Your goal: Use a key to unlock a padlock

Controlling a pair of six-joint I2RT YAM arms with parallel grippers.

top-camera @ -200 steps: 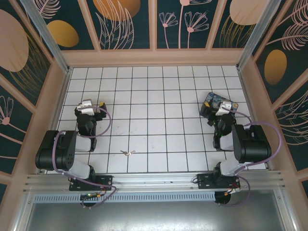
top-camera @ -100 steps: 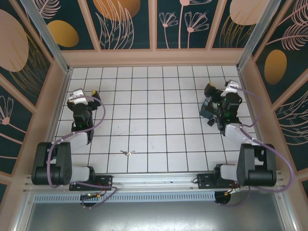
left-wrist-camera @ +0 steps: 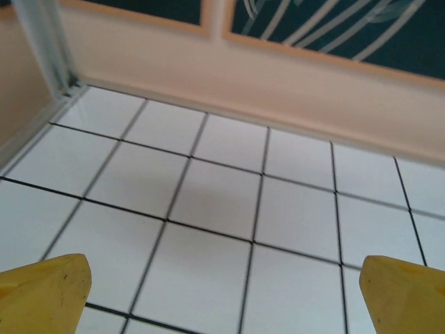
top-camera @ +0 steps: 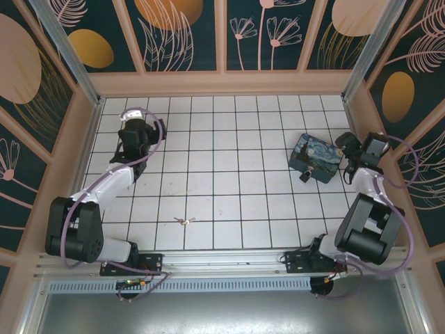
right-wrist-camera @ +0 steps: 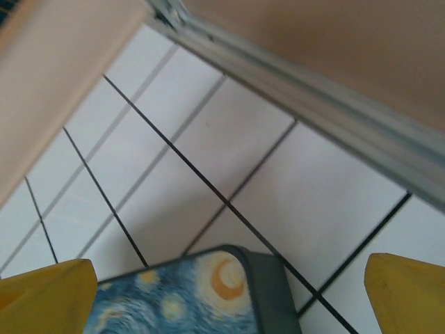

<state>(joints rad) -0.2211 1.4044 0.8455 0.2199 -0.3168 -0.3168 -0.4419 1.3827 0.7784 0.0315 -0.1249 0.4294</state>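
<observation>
left gripper [left-wrist-camera: 222,300] spread wide, empty | right gripper [right-wrist-camera: 224,292] spread wide, empty | blue box [right-wrist-camera: 198,296] just beside right gripper | padlock [top-camera: 305,175] at box edge | key [top-camera: 184,221] well apart from both

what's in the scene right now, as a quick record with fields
blue box: on the tiles, right side
padlock: small, at the box's near edge
key: loose on the tiles, front centre, away from both grippers
left gripper: open, over bare tiles near the far left corner
right gripper: open, at the box's right end
</observation>
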